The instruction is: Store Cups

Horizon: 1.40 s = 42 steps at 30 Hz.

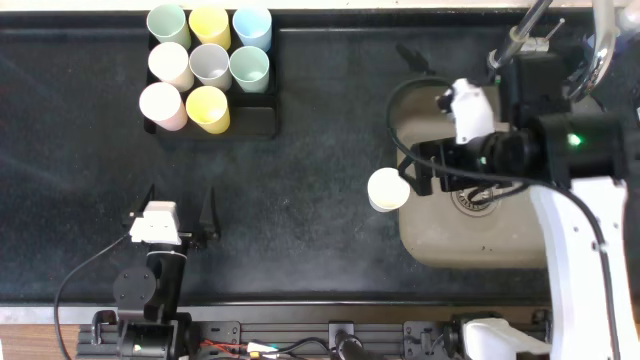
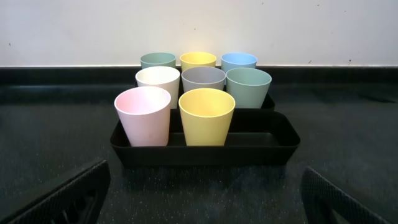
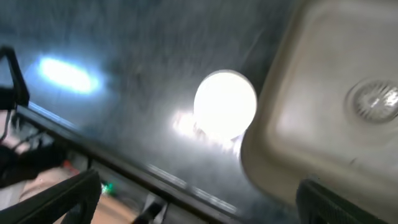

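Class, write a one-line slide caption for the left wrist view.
Eight pastel plastic cups stand upright in a black rectangular tray on a dark worktop.

Top view looks straight down on the whole worktop (image 1: pixel 320 200); left wrist view faces the tray (image 2: pixel 205 155) level and near, right wrist view tilts down close over the sink (image 3: pixel 298 137) edge, both seen from above

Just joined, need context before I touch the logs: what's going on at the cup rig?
Eight cups stand in the black tray at the counter's back left, and its near right corner slot is free. One more white cup sits on the counter beside the sink. The right gripper is over that cup, open, not gripping it. The left gripper is open, raised above the counter, facing the tray.
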Each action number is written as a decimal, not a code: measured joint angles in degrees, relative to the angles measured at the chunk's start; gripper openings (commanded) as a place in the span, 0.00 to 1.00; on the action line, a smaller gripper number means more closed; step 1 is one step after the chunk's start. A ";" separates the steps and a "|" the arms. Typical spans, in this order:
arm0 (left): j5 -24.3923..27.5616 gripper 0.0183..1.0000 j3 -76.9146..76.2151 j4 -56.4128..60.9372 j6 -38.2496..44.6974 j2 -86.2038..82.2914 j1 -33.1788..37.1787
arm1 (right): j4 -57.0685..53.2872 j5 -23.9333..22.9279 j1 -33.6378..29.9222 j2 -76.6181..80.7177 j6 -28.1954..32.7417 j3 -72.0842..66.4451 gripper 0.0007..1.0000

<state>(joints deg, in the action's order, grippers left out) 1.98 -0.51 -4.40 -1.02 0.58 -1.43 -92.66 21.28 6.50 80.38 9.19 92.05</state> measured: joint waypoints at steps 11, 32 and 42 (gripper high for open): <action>0.00 1.00 0.00 0.00 0.00 0.00 0.00 | -4.22 -6.01 1.11 8.57 -3.23 0.00 1.00; 0.00 1.00 0.00 0.00 0.00 0.00 0.00 | -0.68 -15.80 4.68 18.80 -7.52 -5.25 1.00; 0.00 1.00 0.00 0.00 0.00 0.00 0.00 | 7.06 -16.46 5.29 18.80 -7.82 -10.97 1.00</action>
<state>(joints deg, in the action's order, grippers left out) 1.98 -0.51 -4.40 -1.02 0.58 -1.43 -85.60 4.82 11.79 99.18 1.37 81.08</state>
